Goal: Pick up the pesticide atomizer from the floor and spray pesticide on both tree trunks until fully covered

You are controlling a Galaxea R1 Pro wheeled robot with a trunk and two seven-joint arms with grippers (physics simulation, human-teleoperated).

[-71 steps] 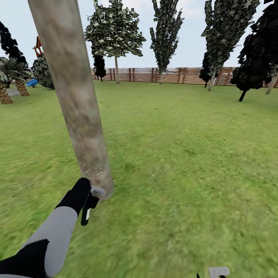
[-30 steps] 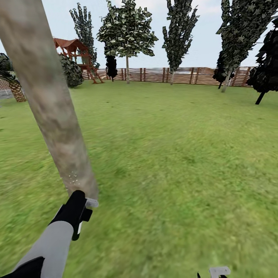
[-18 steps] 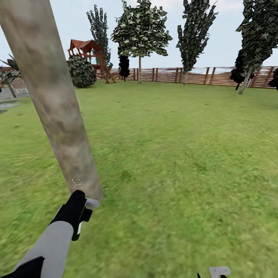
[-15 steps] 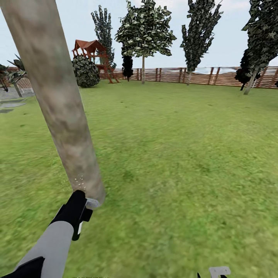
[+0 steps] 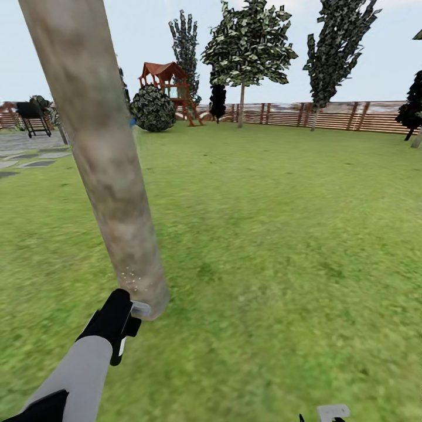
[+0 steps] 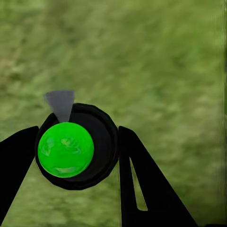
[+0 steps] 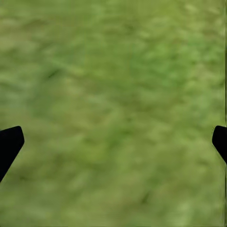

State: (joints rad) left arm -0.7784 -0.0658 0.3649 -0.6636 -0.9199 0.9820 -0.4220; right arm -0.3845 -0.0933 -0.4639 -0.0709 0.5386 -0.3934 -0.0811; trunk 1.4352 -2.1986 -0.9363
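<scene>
Left gripper is clamped on the atomizer, a black bottle with a green cap and a grey nozzle, fingers tight on both sides; in the head view the left gripper sits at 7 o'clock, nozzle just beside the foot of the tree trunk, with pale specks on the bark just above it. Right gripper is spread wide over bare grass, nothing between its tips. Trunk leans up to 11 o'clock; fence at 1 o'clock, red-roofed play frame and round bush near 11–12, paved slabs at 10.
</scene>
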